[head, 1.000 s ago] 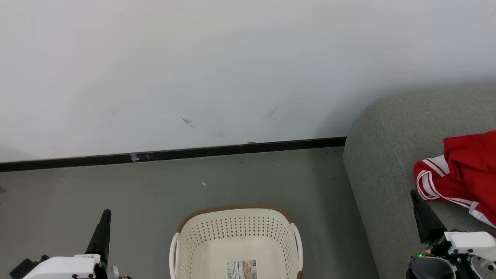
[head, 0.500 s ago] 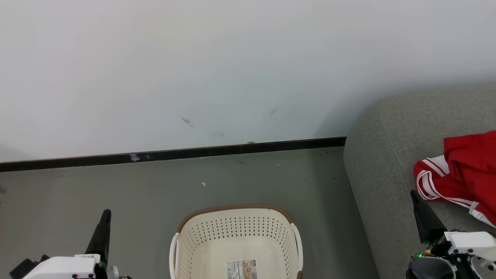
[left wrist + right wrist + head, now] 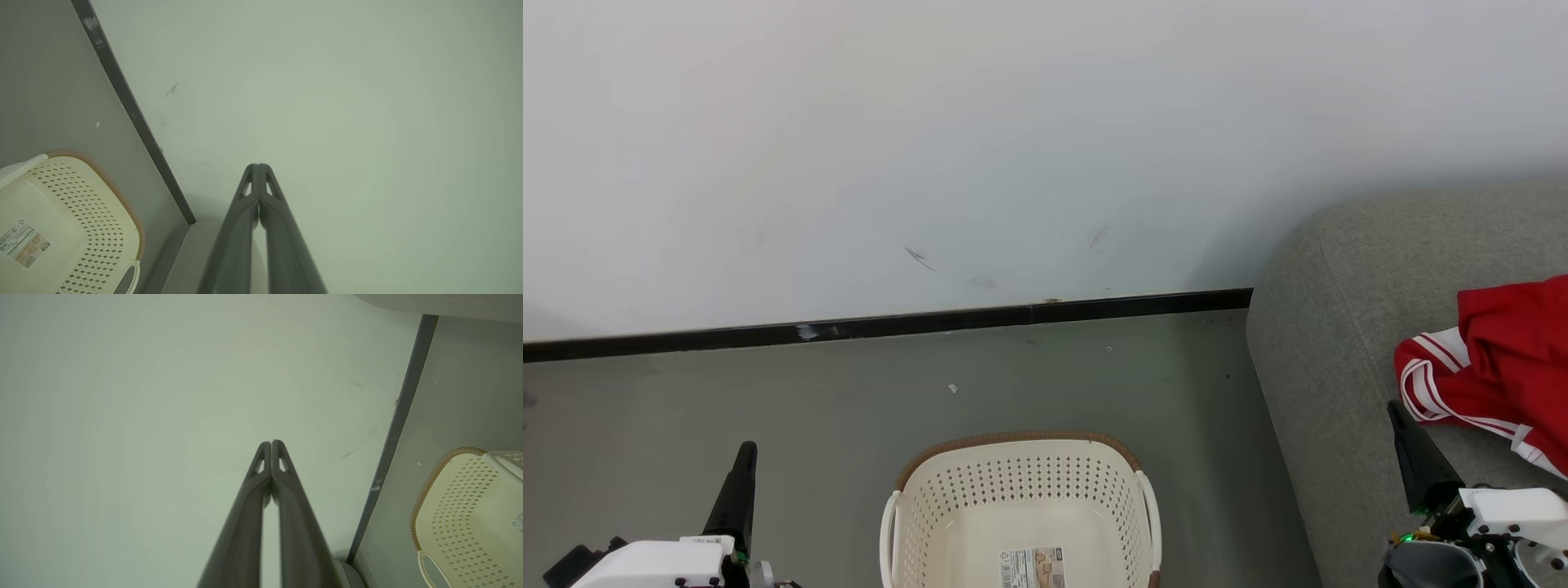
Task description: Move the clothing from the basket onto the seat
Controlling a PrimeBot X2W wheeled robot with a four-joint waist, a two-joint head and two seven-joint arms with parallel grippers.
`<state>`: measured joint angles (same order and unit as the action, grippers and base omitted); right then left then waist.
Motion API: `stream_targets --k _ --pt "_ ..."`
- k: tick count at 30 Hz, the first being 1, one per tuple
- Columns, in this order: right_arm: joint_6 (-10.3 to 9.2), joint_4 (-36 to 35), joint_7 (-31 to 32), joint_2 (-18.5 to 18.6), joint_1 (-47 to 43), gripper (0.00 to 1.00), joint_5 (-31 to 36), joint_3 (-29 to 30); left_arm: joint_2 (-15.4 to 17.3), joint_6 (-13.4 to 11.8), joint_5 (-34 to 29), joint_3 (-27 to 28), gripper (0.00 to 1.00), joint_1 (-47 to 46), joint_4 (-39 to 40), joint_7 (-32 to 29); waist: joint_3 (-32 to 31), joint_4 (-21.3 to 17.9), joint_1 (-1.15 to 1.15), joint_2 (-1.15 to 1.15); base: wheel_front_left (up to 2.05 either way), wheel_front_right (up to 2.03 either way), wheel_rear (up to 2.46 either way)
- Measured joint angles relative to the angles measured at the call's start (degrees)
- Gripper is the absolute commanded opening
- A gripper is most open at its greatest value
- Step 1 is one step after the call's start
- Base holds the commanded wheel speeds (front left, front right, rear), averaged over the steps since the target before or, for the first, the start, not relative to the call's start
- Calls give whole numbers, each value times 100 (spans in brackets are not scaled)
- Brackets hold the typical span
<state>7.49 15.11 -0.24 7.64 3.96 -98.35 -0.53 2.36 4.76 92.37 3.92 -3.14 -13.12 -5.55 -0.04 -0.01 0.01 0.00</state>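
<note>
"Clothing (image 3: pixel 1503 367) first: where does it lie?"

"On the seat (image 3: pixel 1339 367), to the right of the basket (image 3: pixel 1021 482) and well apart from it. It is a crumpled red heap with white stripes along the hem that faces the basket, and it runs out past the right edge of the head view."

"And the basket itself?"

"It stands upright on the grey floor (image 3: pixel 768 392), with the seat's rounded end just to its right. Its pale bottom shows, with the label (image 3: pixel 1032 567) lying flat on it. Beyond the basket, a black skirting strip (image 3: pixel 890 324) runs along the foot of the white wall (image 3: pixel 1013 122)."

"How is the left claw (image 3: pixel 258 171)?"

"It is to the left of the basket, over the floor and apart from the rim. In its wrist view the two dark fingers press together at the tips, with nothing between them."

"The right claw (image 3: pixel 271 447)?"

"It is to the right of the basket, over the front of the seat. Its fingers also meet at the tips and grip nothing. In the head view its tip shows just beside the striped hem, and I cannot tell whether they touch."

"Where do the claws point?"

"Both point away from the robot, past the basket toward the wall."
</note>
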Motion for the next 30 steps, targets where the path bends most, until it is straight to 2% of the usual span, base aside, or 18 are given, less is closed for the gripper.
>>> stream_targets --k 30 --pt "0 1 0 2 0 0 -1 -3 -1 1 0 7 0 -1 -20 0 0 0 0 0 0 0 0"
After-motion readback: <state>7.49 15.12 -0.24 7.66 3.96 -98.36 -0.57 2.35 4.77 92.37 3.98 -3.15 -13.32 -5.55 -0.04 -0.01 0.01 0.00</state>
